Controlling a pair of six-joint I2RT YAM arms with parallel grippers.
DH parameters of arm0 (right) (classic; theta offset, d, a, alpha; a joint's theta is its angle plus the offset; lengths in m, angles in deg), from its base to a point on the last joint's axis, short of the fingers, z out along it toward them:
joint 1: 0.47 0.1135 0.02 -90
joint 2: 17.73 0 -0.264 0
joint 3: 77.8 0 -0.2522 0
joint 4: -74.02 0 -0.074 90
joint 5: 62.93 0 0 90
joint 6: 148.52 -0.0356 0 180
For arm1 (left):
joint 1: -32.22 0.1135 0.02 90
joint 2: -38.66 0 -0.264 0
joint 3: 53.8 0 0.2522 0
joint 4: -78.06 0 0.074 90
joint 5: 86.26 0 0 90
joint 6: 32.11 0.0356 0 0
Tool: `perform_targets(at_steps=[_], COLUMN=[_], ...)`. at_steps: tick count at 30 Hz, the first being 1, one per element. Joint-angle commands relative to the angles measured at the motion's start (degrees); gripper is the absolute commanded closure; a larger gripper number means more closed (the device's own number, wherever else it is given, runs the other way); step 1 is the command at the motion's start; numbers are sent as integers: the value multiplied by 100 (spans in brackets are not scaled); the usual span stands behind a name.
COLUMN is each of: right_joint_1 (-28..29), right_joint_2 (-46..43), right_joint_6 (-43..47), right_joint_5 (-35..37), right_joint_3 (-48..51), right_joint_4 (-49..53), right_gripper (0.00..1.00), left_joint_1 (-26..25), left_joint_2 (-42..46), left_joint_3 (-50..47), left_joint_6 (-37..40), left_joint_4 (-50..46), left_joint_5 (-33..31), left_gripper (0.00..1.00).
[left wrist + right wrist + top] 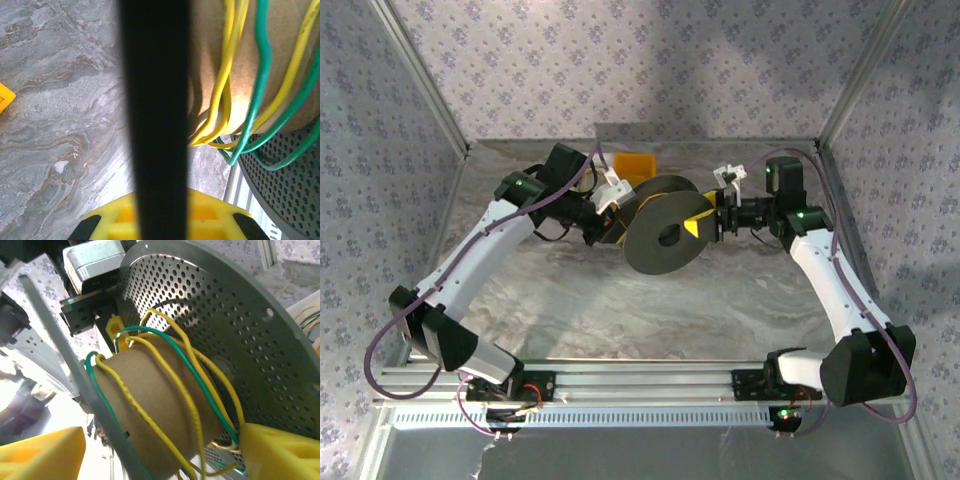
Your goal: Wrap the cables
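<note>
Here the left tool clamps the spool; the right tool gapes around the cables, spool flange between.

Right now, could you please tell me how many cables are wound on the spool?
2: a yellow cable and a green cable, both looped loosely round the cardboard core of the spool. More may be hidden behind the core.
</note>
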Motion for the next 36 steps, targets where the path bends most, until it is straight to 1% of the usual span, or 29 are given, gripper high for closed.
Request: perform_targets(at_steps=[1,3,4,6,8,9,11,12,13,14,15,16,18,19,21,22,24,26,32,34,36], right_joint_1=[56,55,44,42,42,48,61,66,96,103,115,113,102,89,68,57,55,58,254,365,506], right_joint_2=[-16,-53,-67,-108,-152,-189,-226,-240,-252,-268,-292,-322,-351,-345,-289,-214,41,462,2505,3011,3289], right_joint_6=[250,329,365,431,463,476,506,514,544,601,654,637,632,609,556,503,501,610,1647,1745,1588], right_joint_5=[-242,-243,-261,-282,-310,-323,-384,-418,-436,-436,-436,-397,-322,-248,-151,-118,-76,-78,3,-1,55], right_joint_3=[-300,-301,-440,-536,-564,-573,-566,-565,-550,-535,-501,-442,-398,-180,-47,7,49,5,-1004,-1275,-1339], right_joint_4=[295,442,539,686,783,842,956,1029,1128,1292,1403,1457,1554,1602,1629,1612,1592,1591,2474,2575,2341], right_gripper=[40,62,71,84,98,100,100,100,100,100,100,100,100,100,100,100,100,100,100,100,100], left_joint_1=[13,21,21,23,23,30,30,30,32,30,32,31,60,100,218,314,523,693,868,921,963], left_joint_2=[30,-1,-19,-22,-22,-6,41,81,143,199,258,320,414,447,542,610,754,937,1455,1561,1674], left_joint_3=[147,113,95,70,66,75,163,235,316,383,476,546,668,708,684,616,436,120,-805,-1057,-1312], left_joint_6=[19,-15,-46,-124,-237,-299,-435,-497,-590,-679,-756,-828,-915,-973,-1105,-1211,-1446,-1633,-1904,-1970,-2030], left_joint_4=[423,435,443,479,522,545,532,511,509,498,456,440,320,238,168,167,227,380,860,891,972], left_joint_5=[613,570,514,347,44,-135,-488,-707,-1045,-1415,-1851,-2395,-3347,-3797,-4460,-4719,-5051,-5185,-5474,-5578,-5684], left_gripper=[100,100,100,100,100,99,91,81,65,52,42,35,28,24,19,9,6,1,0,0,0])
